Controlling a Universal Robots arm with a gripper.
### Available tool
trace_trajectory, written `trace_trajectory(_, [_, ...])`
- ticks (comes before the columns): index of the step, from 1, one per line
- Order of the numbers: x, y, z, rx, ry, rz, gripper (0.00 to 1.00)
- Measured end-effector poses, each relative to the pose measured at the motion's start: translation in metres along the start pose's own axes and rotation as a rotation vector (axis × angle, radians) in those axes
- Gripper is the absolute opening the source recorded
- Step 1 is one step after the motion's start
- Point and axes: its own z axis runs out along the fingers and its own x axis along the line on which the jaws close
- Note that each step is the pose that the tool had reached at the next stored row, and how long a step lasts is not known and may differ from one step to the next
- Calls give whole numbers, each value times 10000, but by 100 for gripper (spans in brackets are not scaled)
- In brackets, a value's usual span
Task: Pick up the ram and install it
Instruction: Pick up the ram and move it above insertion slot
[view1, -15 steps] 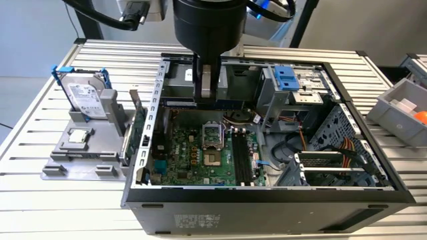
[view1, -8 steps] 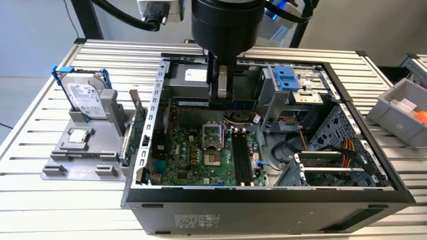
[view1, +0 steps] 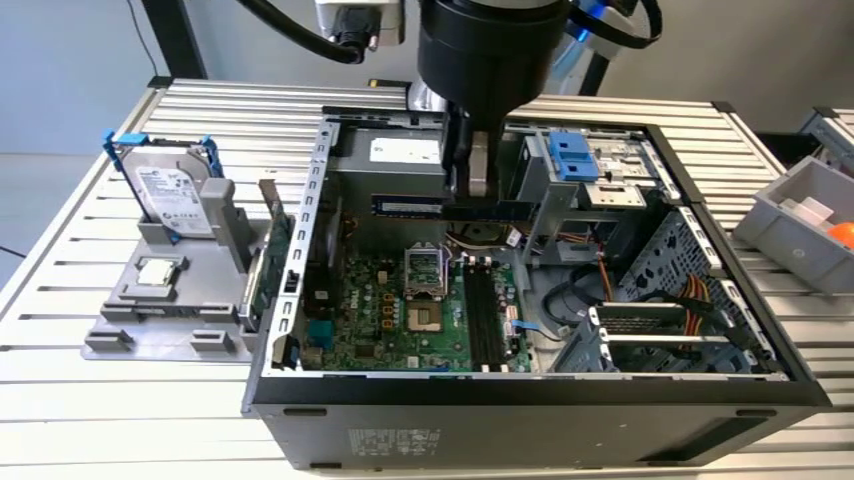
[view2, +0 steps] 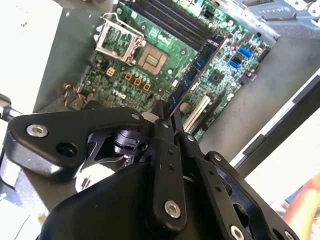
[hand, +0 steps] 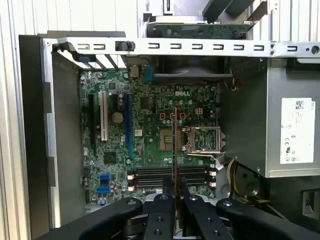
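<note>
Pinching the ram (view1: 414, 206) between narrowly closed fingers, my gripper (view1: 475, 195) hangs above the open computer case (view1: 534, 420), holding the stick clear of the board below. In the second wrist view the dark bluish stick (view2: 197, 70) juts out from the fingertips (view2: 161, 116), and I can see its chips along one face. In the first wrist view I see it edge-on as a thin line (hand: 175, 145) rising from between the pads (hand: 165, 197).

Below it lies the green motherboard (view1: 387, 310). The stick sits over the middle of the board, in line with the processor socket (view1: 424, 270). It runs crosswise to the long black memory slots (view1: 483, 320), which lie below it.

Outside the case, toward the exterior view's left, a hard drive (view1: 174, 195) stands upright in a grey holder (view1: 160, 300) on the slatted table (view1: 80, 400). A grey bin (view1: 801, 225) sits at the exterior view's right
</note>
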Motion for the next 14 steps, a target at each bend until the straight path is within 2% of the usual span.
trace_trajectory(8, [-6,-105,1,22,0,278,0])
trace_trajectory(14, [-13,-263,2,24,0,300,0])
